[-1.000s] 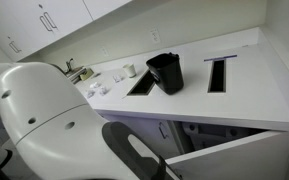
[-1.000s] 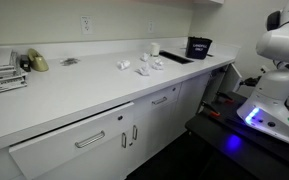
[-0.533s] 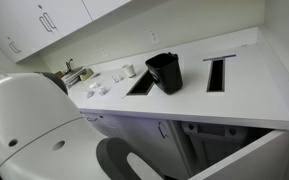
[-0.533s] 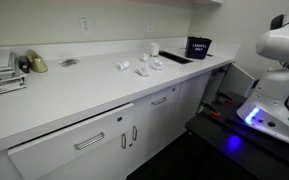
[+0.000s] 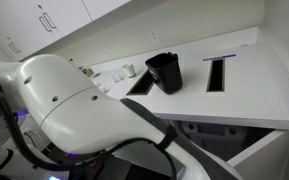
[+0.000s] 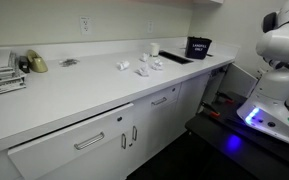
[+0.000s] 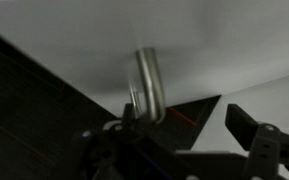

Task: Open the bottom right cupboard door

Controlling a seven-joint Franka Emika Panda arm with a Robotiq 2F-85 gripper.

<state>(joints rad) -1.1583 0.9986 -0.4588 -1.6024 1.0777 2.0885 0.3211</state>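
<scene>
Gripper [image 7: 179,140] wide around handle [image 7: 149,82]; dark gap beside cupboard door [image 7: 219,40] edge.

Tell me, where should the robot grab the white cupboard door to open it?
By the short silver bar handle, not the flat door. The bar stands out from it, so the hand should come from the front, a finger either side.
</scene>
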